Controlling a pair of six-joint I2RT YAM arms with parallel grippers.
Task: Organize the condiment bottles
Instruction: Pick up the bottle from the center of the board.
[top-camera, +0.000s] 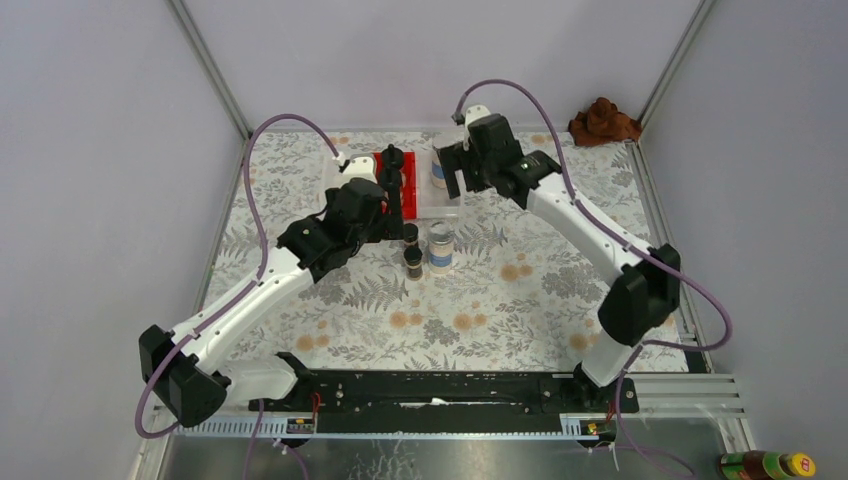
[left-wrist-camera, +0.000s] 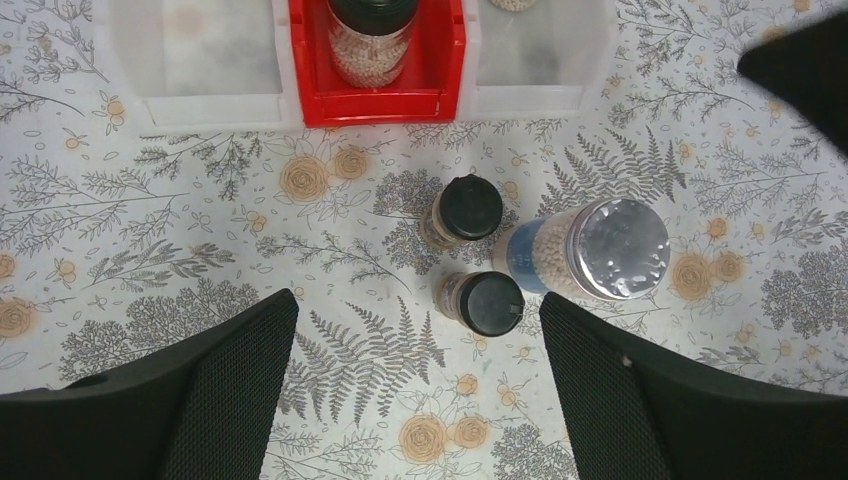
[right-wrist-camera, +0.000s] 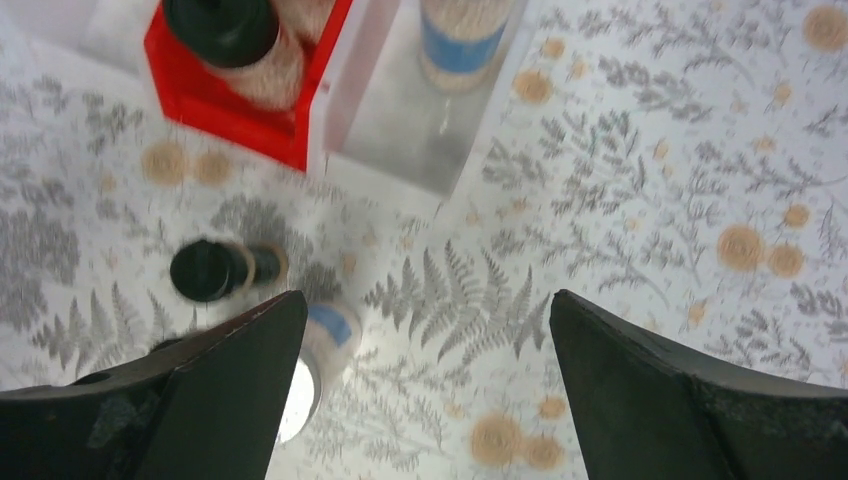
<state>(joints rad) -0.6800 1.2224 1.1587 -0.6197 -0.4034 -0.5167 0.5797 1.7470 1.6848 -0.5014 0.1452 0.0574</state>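
Two slim dark-brown jars (top-camera: 410, 235) (top-camera: 413, 265) and a silver-lidded blue-label jar (top-camera: 441, 248) stand together mid-table. Two clear black-capped jars (top-camera: 392, 168) stand in the red bin (top-camera: 382, 160). Another blue-label jar (top-camera: 439, 176) stands in the clear bin (top-camera: 447, 208) to its right. My left gripper (top-camera: 392, 222) is open and empty just left of the standing group; its wrist view shows the dark jars (left-wrist-camera: 470, 208) (left-wrist-camera: 489, 302) and silver jar (left-wrist-camera: 615, 248) ahead of the gripper (left-wrist-camera: 417, 300). My right gripper (top-camera: 455, 172) is open and empty above the clear bin (right-wrist-camera: 400, 130); the gripper (right-wrist-camera: 428, 295) is over the table beside the silver-lidded jar in its own view.
An empty clear bin (top-camera: 338, 178) stands left of the red one. A brown cloth (top-camera: 603, 120) lies at the back right corner. A brown yellow-capped bottle (top-camera: 768, 464) lies off the table at the front right. Metal frame posts border the back corners.
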